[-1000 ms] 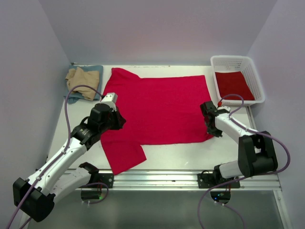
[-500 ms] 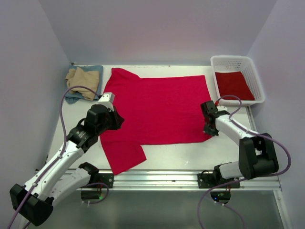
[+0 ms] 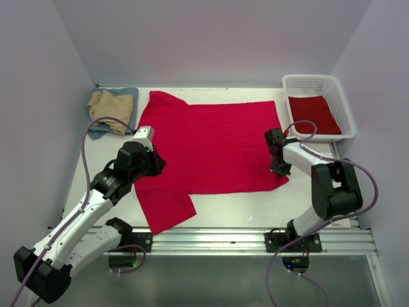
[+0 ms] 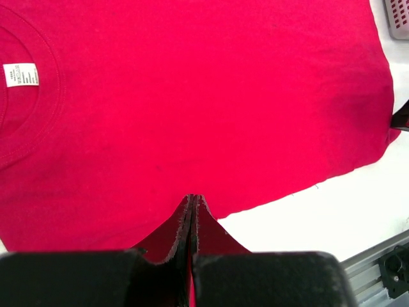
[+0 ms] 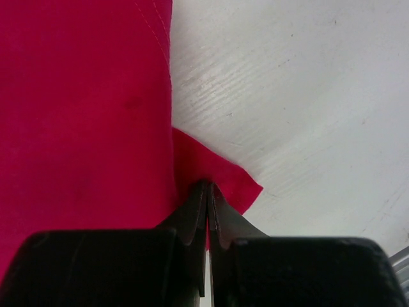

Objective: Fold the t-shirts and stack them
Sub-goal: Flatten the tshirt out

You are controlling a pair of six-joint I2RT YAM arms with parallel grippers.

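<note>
A bright red t-shirt (image 3: 214,144) lies spread flat on the white table (image 3: 255,206), with one sleeve toward the near edge. My left gripper (image 3: 158,164) is shut and empty above its left part. In the left wrist view the jaws (image 4: 192,199) are shut on nothing above the red cloth (image 4: 192,96), and the white neck tag (image 4: 20,74) shows at upper left. My right gripper (image 3: 280,169) is shut on the shirt's near right hem corner. In the right wrist view the jaws (image 5: 208,188) clamp that corner (image 5: 220,173). A tan shirt (image 3: 107,104) lies on a blue-grey one (image 3: 130,96) at the far left.
A white lattice basket (image 3: 339,96) at the far right corner holds another red shirt (image 3: 311,114). A metal rail (image 3: 217,240) runs along the table's near edge. Purple walls close in the left, back and right sides.
My right gripper has shifted slightly away from the near edge and left, its arm swinging in, still pinching the hem corner. My left arm shifted slightly. The shirt lies much as before.
</note>
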